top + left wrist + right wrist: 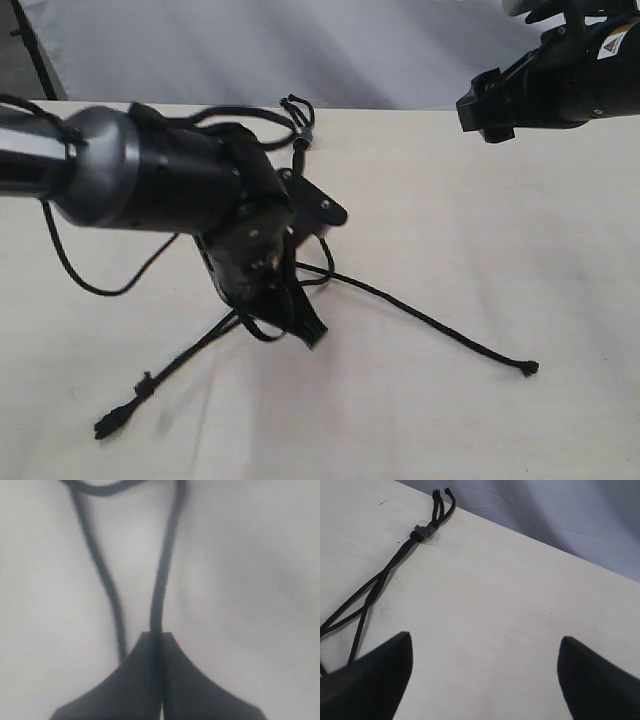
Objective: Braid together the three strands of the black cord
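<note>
1. Black cord (380, 293) lies on the bench (480, 230): banded knot (303, 130) upper centre, strands (470, 345) fanning to lower left and lower right.
2. Left jaws pressed together on one strand (162, 580); right jaws spread, empty, upper right.
3. We judge it light, limp, non-fragile; pinch strands mid-length.

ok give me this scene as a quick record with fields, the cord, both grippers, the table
surface: pale wooden table, grey cloth behind
cord: thin matte black rope cord, three strands joined at a grey-banded knot
left gripper: shut on one strand, low at the table
right gripper: open, empty, above the table, apart from the cord
free strand: runs right in the exterior view, knotted tip
other tips: lower left in the exterior view
braid state: strands splay apart towards their tips
</note>
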`<state>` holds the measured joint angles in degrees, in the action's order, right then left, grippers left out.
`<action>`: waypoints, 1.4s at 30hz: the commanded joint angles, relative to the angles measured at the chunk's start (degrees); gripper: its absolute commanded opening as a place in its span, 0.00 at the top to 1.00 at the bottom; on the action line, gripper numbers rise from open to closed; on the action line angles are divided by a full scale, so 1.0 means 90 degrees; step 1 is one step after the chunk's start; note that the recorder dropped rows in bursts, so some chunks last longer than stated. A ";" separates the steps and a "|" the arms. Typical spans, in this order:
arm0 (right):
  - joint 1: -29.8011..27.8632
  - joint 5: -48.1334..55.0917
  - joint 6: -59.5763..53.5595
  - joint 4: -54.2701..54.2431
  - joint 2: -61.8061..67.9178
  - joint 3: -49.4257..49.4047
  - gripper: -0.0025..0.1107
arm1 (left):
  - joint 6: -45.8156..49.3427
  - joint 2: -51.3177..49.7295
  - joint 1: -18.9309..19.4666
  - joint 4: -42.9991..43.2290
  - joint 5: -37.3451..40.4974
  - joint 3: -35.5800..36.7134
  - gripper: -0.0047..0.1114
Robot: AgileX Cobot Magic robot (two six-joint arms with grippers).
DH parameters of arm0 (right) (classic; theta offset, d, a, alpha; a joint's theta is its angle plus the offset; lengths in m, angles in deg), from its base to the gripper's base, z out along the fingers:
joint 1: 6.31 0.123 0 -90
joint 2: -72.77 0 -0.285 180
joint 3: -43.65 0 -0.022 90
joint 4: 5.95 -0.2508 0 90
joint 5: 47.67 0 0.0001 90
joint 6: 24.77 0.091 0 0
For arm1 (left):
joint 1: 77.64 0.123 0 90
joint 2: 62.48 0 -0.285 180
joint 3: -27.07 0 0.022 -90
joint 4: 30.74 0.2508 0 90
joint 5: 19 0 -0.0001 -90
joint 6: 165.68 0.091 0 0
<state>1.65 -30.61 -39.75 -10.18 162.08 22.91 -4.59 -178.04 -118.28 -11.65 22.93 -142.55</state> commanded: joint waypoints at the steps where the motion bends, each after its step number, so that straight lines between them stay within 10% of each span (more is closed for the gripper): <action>1: -0.0036 -0.0068 0.0024 -0.0050 -0.0051 -0.0029 0.32 | 0.0569 -0.0012 0.0820 0.0107 -0.0216 0.0137 0.96; 10: -0.0036 -0.0130 0.0024 -0.0050 -0.0051 -0.0042 0.32 | 0.1810 -0.0350 0.1473 0.0210 -0.2350 0.0949 0.96; 17: -0.0036 -0.0207 0.0024 -0.0050 -0.0051 -0.0067 0.32 | 0.1777 -0.0436 0.1408 -0.1022 -0.2016 0.1021 0.96; 23: -0.0036 -0.0219 0.0024 -0.0050 -0.0051 -0.0066 0.32 | 0.2101 -0.0424 0.0606 -0.2554 -0.1194 0.1021 0.96; 30: -0.0036 -0.0232 0.0024 -0.0050 -0.0051 -0.0066 0.32 | 0.2101 -0.0334 -0.0267 -0.2265 -0.1269 0.0647 0.96; 42: -0.0036 -0.0232 0.0024 -0.0050 -0.0051 -0.0066 0.32 | 0.1350 0.0277 0.1089 -0.2122 -0.1100 0.0591 0.96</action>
<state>1.65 -32.17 -39.71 -10.18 162.08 22.51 9.15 -176.03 -110.02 -31.25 11.99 -137.17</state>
